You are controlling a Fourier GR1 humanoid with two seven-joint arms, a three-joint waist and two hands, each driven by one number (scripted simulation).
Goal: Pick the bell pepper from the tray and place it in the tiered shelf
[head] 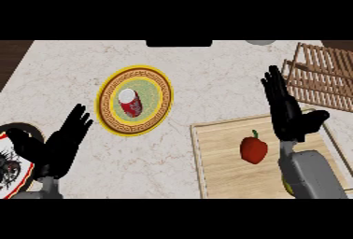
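Observation:
A red bell pepper [254, 149] with a green stem lies on the wooden tray [221, 158] at the lower right. My right hand [286, 114] hovers open just to the pepper's right, fingers straight and pointing away, thumb out to the right, not touching it. The wooden slatted tiered shelf [324, 77] stands at the far right, beyond the tray. My left hand [62, 140] rests open at the lower left, fingers up, holding nothing.
A yellow patterned plate [110, 109] in the middle of the counter carries a red can with a white top [130, 101]. Another patterned plate [17, 177] shows at the lower left edge, partly behind my left hand. A dark object [179, 43] sits at the counter's far edge.

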